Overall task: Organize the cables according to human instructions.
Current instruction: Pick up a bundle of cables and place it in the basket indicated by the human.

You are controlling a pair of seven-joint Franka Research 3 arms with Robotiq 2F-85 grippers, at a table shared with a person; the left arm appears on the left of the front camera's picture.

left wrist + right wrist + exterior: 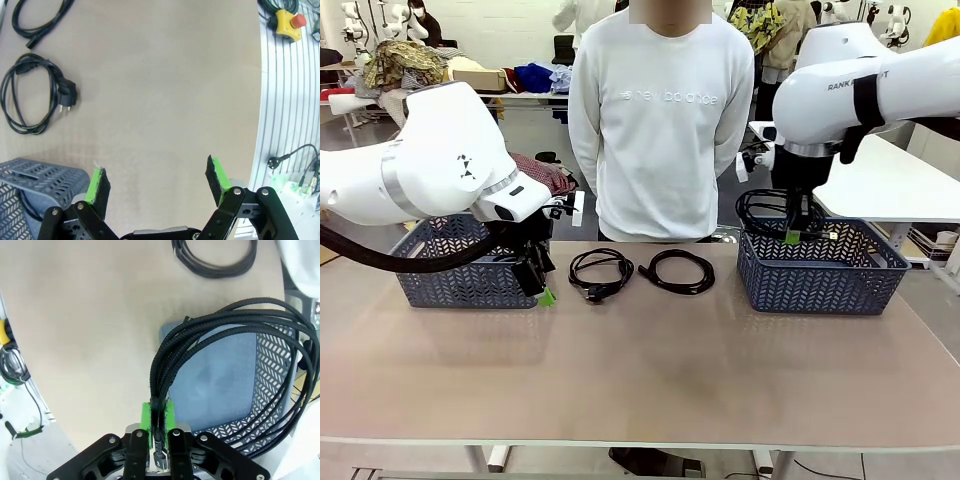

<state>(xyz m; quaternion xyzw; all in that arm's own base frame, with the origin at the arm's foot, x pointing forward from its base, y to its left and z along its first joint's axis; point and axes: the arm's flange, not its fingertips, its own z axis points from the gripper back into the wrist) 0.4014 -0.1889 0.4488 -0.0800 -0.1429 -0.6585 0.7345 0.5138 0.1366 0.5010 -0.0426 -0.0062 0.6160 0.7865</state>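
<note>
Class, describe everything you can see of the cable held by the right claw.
The cable is a thin black cord with a braided skin, wound into several loose loops. The shut right claw pinches the gathered strands between its green pads, and the loops hang over the blue basket. Whether it touches the basket is unclear.

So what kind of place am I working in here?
Probably a robot lab or test workshop: a yellow emergency stop button by the table, heaps of clothes behind the person.
</note>
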